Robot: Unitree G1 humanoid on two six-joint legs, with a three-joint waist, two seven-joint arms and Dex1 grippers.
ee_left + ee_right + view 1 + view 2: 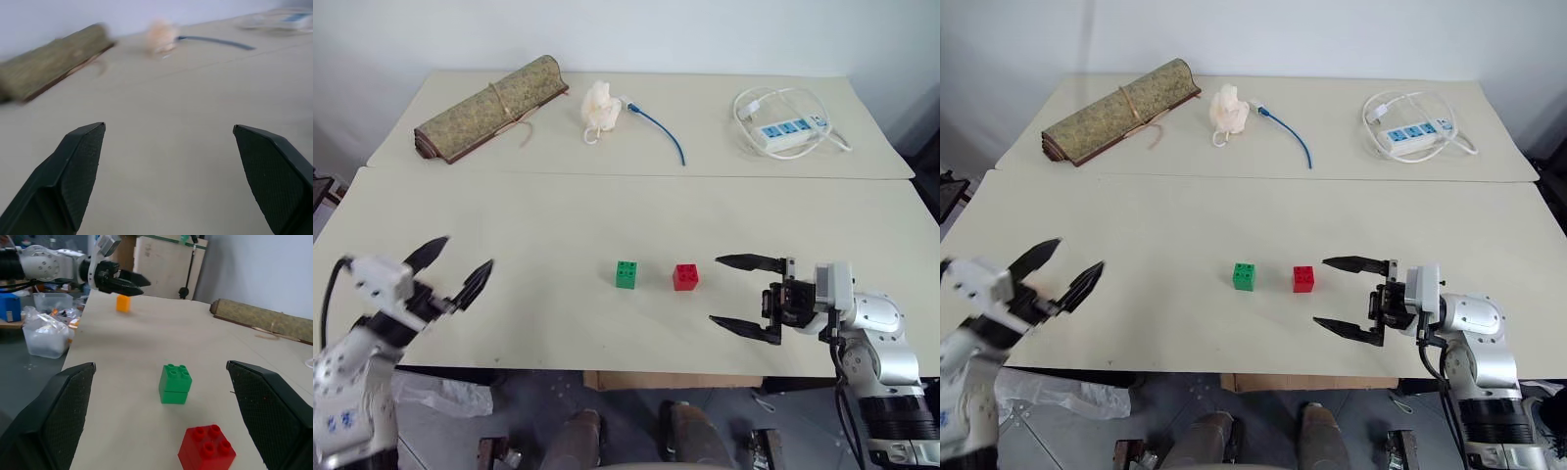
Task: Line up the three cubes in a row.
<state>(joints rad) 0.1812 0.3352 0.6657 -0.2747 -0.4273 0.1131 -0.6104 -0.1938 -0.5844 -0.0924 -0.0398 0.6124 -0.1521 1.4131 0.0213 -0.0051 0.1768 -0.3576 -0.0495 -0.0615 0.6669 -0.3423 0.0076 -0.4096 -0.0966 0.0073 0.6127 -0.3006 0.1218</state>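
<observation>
A green cube [626,274] and a red cube [685,277] stand side by side, a small gap apart, on the cream table [558,215] near its front edge. My right gripper [715,290] is open just right of the red cube, fingers level and pointing at it without touching. The yellow-orange cube [123,303] appears in the right wrist view at the table's far left end, just under my left gripper's fingers [128,283]; I cannot tell whether they touch. My left gripper [468,253] is open at the front left, nothing between its fingers.
On the rear table lie a rolled mat [489,106], a cream cloth lump [600,108], a blue cable [661,132] and a white power strip with its cord [790,130]. Plastic bags and bins [46,335] sit on the floor off the table's front edge, toward its left end.
</observation>
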